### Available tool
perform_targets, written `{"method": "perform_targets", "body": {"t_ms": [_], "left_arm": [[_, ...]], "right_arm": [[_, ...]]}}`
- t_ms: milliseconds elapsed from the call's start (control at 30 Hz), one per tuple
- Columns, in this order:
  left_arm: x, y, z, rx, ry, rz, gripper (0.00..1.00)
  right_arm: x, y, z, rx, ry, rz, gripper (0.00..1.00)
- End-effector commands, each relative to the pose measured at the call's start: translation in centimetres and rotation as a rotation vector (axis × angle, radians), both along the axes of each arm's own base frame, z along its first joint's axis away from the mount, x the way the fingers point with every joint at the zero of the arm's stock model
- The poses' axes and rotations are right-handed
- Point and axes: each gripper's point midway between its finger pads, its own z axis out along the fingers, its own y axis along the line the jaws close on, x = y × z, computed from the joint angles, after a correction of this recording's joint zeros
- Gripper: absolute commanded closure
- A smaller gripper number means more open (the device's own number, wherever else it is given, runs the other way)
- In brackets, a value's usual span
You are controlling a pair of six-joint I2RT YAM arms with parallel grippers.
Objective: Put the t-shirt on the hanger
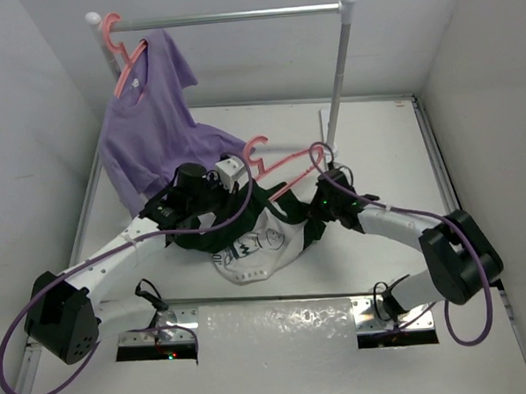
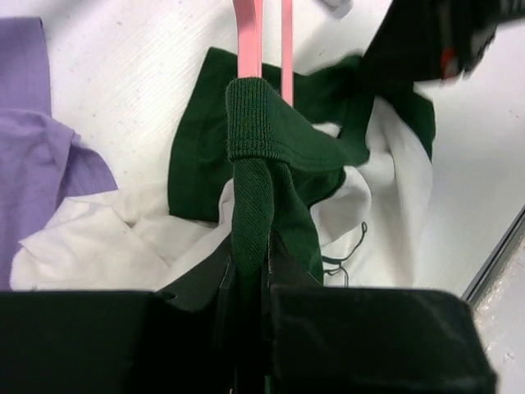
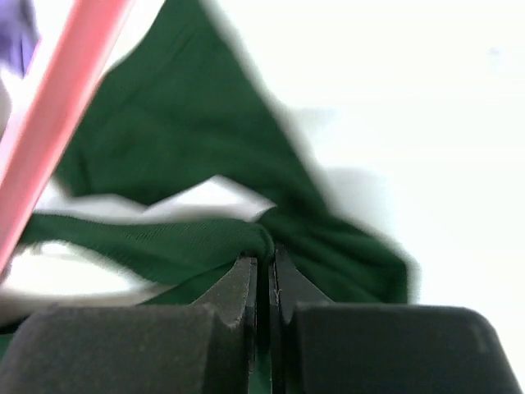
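The left claw [image 2: 246, 283] is pinched shut on the green cloth just below the ribbed collar [image 2: 246, 115] of the t-shirt [image 1: 253, 250]. Straight ahead of its tips, the pink hanger [image 2: 248, 37] runs into that collar loop. The right claw [image 3: 264, 267] is closed too, nipping a fold of green cloth right at its tips, with the hanger's arm slanting up to its left. The rest of the shirt lies bunched on the table [image 1: 376, 156] beneath and between both claws.

To my eye, the job here is drawing the neck opening over the hanger's shoulder. Doing it well means pulling the two claws gently apart so the collar opens wide, then easing cloth along the arm rather than tugging. A hard pull could slip the thin fold out of the right claw or shove the hanger askew.
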Motion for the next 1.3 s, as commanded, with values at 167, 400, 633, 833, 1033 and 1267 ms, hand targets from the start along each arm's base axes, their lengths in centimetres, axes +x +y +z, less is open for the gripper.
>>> {"method": "perform_targets", "body": {"t_ms": [167, 400, 633, 833, 1033, 1267], "left_arm": [[-0.9, 0.4, 4.1, 0.056, -0.33, -0.319, 1.0], [-3.1, 2.1, 1.1, 0.246, -0.371, -0.503, 1.0], [1.2, 4.9, -0.4, 0.401, -0.316, -0.239, 1.0], [0.9, 5.7, -2.6, 0.582, -0.346, -0.335, 1.0], [0.7, 5.9, -3.2, 0.653, -0.353, -0.418, 1.0], [0.9, 7.1, -5.0, 0.762, -0.282, -0.427, 1.0]], "right_arm": [[0.9, -10.1, 0.7, 0.004, 0.023, -0.216, 1.0], [1.9, -16.5, 2.9, 0.037, -0.018, -0.337, 1.0], [2.1, -19.0, 6.1, -0.143, -0.069, -0.222, 1.0], [2.0, -20.8, 8.7, -0.363, -0.099, -0.077, 1.0], [2.0, -19.8, 9.7, -0.524, -0.104, 0.072, 1.0], [2.9, -17.1, 12.6, -0.65, -0.217, 0.256, 1.0]]}}
